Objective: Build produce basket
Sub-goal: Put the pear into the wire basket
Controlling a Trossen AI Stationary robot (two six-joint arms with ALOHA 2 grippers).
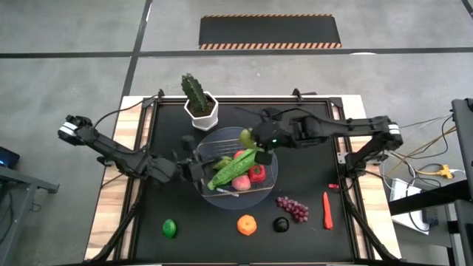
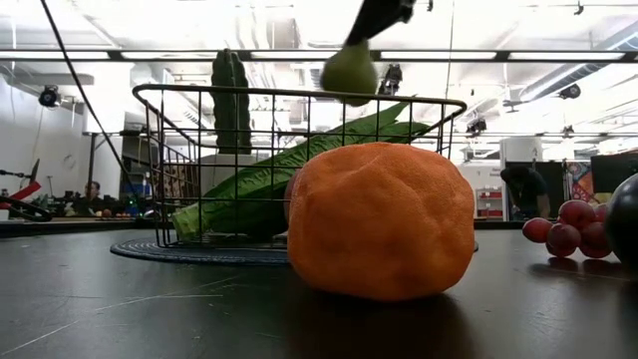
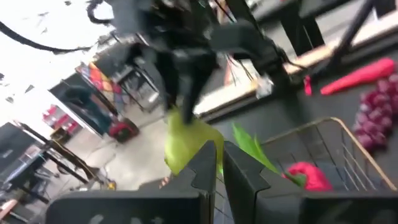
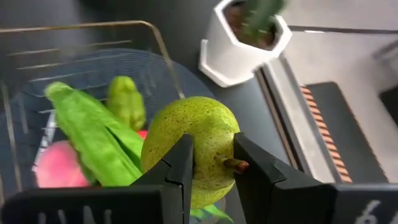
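— Above the basket [image 1: 222, 159], what is carried?
— A green pear [image 4: 193, 149] is clamped by the right gripper [image 4: 211, 165]; the left gripper [image 1: 188, 168] is held shut, empty, at the rim.
— The risk?
— If released off-centre, the pear could be deflected off the bean bunch [image 1: 233, 168] and lost over the wire.

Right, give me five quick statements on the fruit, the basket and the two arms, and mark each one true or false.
1. The right gripper holds a green pear above the basket. True.
2. The orange lies inside the basket. False: it sits on the table outside it.
3. The green bean bunch is in the basket. True.
4. The left gripper carries the grapes. False: its fingers are shut and empty beside the basket.
5. The cactus pot stands outside the basket. True.
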